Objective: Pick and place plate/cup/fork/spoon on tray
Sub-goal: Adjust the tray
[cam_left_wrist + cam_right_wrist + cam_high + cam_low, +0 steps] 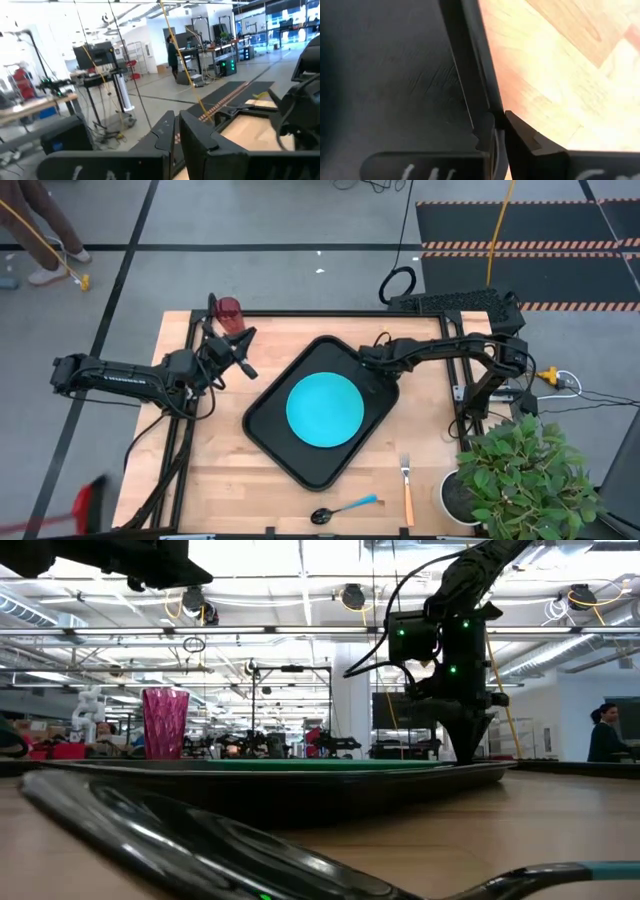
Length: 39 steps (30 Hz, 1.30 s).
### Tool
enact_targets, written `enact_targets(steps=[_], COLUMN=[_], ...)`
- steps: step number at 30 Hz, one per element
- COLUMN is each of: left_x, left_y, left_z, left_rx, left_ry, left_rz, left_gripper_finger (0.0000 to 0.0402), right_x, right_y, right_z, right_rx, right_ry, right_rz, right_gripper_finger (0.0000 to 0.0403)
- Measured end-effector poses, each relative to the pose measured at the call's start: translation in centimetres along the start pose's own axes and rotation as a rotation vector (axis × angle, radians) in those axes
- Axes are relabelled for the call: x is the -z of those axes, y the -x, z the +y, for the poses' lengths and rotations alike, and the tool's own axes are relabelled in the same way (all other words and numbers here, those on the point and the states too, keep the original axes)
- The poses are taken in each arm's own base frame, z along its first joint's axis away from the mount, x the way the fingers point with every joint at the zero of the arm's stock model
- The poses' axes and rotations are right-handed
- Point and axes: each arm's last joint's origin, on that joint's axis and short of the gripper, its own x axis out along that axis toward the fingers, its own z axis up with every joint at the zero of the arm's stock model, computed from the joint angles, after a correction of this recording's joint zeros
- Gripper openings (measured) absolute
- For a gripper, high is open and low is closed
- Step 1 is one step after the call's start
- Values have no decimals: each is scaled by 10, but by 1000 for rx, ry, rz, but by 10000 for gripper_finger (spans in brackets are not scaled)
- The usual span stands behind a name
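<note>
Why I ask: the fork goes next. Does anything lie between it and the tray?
Nothing visible. Only bare table lies between the fork and the tray, at its near right rim; the spoon lies off to the side of that path.

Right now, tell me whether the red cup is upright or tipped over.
Upright. In the low view the cup stands on its base with its open mouth up, and from above it sits at the table's far left corner, off the tray.
</note>
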Motion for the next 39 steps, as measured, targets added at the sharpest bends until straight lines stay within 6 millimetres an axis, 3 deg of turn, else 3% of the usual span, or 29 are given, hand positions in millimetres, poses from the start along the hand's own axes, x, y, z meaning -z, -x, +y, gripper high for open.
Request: enact_targets(steps=[12, 19, 32, 39], left_x=[0, 7, 18, 25], left_y=[0, 0, 7, 13], left_z=[0, -2, -10, -15], left_rx=[2, 26, 105, 164], left_ry=[-193, -214, -194, -253], left_rz=[2, 54, 148, 200], left_gripper_finger=[31, 31, 31, 31], right_x=[16, 26, 59, 68], right_y=[4, 5, -6, 7], right_z=[14, 17, 27, 34], right_rx=[20, 23, 89, 43], right_ry=[-94, -309, -624, -571], right_rz=[16, 92, 76, -21], right_gripper_finger=[6, 1, 0, 7])
